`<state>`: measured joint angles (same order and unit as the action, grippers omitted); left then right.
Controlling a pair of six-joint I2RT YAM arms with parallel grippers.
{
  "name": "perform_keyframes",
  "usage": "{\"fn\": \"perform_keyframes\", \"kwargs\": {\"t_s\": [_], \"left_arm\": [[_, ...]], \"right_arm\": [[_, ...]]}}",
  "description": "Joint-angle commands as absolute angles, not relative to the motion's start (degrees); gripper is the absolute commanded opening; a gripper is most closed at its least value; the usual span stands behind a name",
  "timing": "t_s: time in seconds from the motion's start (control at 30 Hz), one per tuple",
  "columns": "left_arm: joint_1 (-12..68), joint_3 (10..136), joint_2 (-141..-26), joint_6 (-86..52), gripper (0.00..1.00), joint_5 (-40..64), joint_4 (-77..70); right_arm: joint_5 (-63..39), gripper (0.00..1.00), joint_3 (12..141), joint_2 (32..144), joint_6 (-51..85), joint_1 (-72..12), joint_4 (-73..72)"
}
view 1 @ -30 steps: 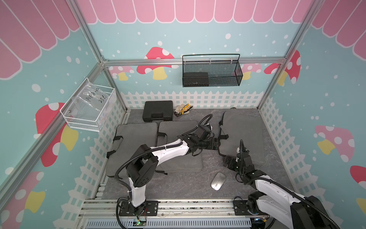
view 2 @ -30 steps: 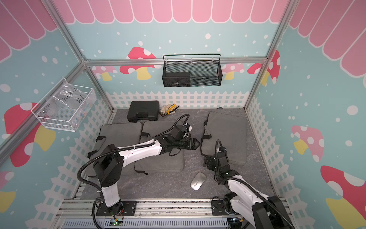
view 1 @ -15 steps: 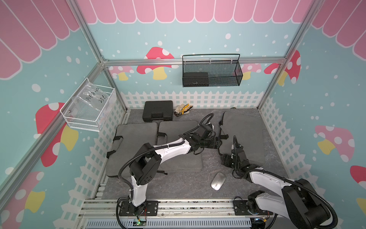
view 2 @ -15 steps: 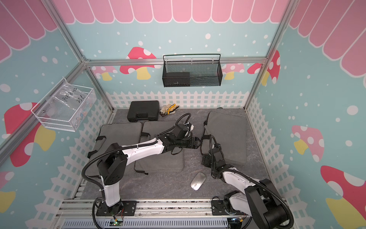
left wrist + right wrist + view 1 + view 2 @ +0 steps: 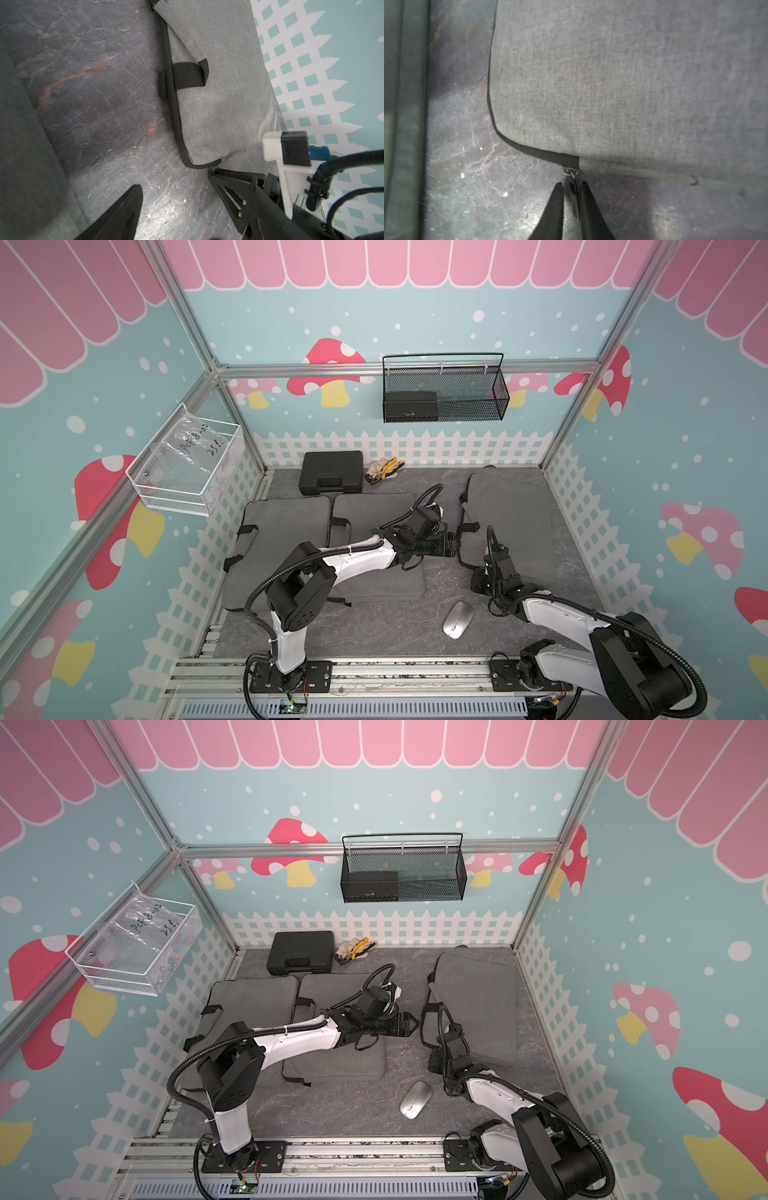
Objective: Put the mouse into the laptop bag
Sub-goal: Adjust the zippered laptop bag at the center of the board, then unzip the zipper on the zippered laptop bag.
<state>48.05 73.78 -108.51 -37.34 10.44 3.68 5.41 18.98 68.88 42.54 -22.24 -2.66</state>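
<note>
Mouse (image 5: 458, 619): silver, flat on the desk (image 5: 374, 635), in the open. It lies off the near left corner of the bag (image 5: 515, 522), on the arm-base side. There is bare desk between mouse and bag, and neither gripper touches it. Both top views agree.

Bag: grey, flat on the desk. The slider sits at the near left corner, and the zip pull (image 5: 574, 199) trails from it onto the desk.

Right gripper (image 5: 572, 184): at that same corner, low to the desk. It is closed to a narrow slit on the zip pull, with the tab between the two fingers (image 5: 554, 207).

Left gripper (image 5: 409, 1019): jaws wide apart, nothing between them. It hangs just off the bag's left edge, near the black strap (image 5: 187, 76), over bare desk. It does not touch the bag.

Other bags (image 5: 286, 539): two, grey, side by side to the left of the bag, with a strip of desk between.

Black case (image 5: 331, 472) and gloves (image 5: 384, 469): left of the bag's far end, by the back wall.
</note>
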Motion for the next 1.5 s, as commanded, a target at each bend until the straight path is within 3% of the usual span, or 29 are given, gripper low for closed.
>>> {"fn": "perform_keyframes", "kwargs": {"t_s": [0.0,0.23,0.67,0.8,1.03,1.2,1.33,1.47], "left_arm": [[47.72,72.73,-107.67,-38.52,0.81,9.72,-0.60],[47.55,77.05,-114.07,-39.92,0.79,11.12,-0.69],[47.85,89.30,-128.12,-43.63,0.71,18.28,0.01],[48.92,91.28,-130.17,-44.54,0.62,18.98,-0.55],[51.21,93.37,-133.27,-47.48,0.38,20.12,-2.83],[51.93,91.32,-134.46,-51.81,0.29,22.24,-8.67],[52.97,85.88,-132.81,-55.77,0.28,22.38,-16.07],[53.96,79.63,-130.34,-59.49,0.36,21.88,-23.41]], "right_arm": [[6.52,0.10,19.51,67.97,42.80,-22.76,0.00],[6.33,0.00,19.51,66.71,42.89,-23.11,0.62],[6.50,0.00,21.05,67.06,43.24,-25.81,0.88],[6.10,0.00,21.53,67.46,43.24,-26.73,0.57],[3.06,0.00,22.76,67.94,43.57,-29.36,-2.32],[-0.57,0.00,22.72,68.25,44.03,-29.95,-6.40],[-1.58,0.00,21.92,68.43,44.97,-29.93,-9.10],[-1.05,0.00,20.21,66.58,46.93,-29.84,-10.29]]}}
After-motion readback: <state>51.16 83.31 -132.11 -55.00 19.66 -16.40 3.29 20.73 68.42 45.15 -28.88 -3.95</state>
